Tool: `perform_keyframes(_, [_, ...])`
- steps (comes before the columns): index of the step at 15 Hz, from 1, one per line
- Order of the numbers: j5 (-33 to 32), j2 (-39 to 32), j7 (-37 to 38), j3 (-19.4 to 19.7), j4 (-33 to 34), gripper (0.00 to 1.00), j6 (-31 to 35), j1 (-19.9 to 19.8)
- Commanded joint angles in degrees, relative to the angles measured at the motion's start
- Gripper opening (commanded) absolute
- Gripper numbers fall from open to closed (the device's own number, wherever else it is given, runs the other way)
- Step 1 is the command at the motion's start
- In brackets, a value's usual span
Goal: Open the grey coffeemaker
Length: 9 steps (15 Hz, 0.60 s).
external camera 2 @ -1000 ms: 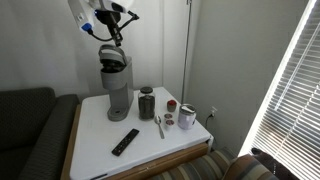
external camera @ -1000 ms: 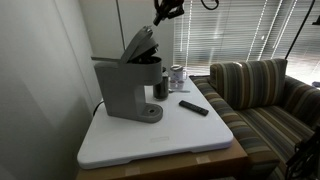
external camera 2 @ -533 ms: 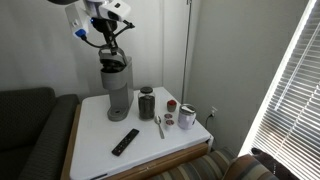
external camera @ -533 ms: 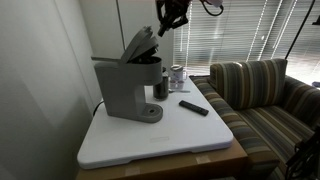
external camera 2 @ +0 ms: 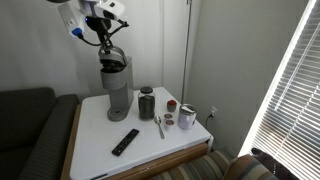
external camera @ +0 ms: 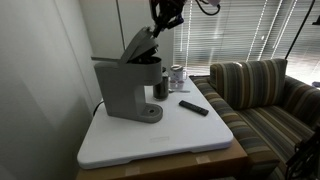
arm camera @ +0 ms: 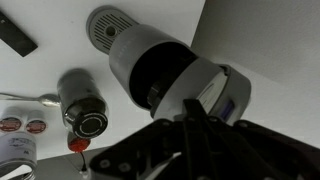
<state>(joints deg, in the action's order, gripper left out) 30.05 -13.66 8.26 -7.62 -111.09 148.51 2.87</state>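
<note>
The grey coffeemaker (external camera: 125, 85) stands at the back of the white table, and its hinged lid (external camera: 141, 44) is tilted up. It also shows in an exterior view (external camera 2: 117, 88). My gripper (external camera: 162, 20) hangs just above the raised front edge of the lid, and shows over the machine in an exterior view (external camera 2: 109, 40). In the wrist view the dark fingers (arm camera: 190, 140) are pressed together right over the open lid (arm camera: 170, 75), with the round base plate (arm camera: 105, 25) beyond. Nothing is held. I cannot tell whether the fingers touch the lid.
A black remote (external camera: 194, 107) lies in front of the machine. A metal canister (external camera 2: 147, 103), a spoon (external camera 2: 160, 126) and small tins (external camera 2: 187, 117) stand beside it. A striped sofa (external camera: 265, 90) flanks the table; a wall is behind.
My gripper has come down a little and closer to the raised lid edge. The lid stays tilted up about as before.
</note>
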Motion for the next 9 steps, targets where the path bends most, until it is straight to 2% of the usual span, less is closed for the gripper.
perform_keyframes(1, [-0.6,-0.3,-1.4,-0.2,0.6,0.00,0.9,0.2])
perform_keyframes(9, [-1.3,-0.7,-1.0,-0.2,1.0,0.00,3.8,0.7])
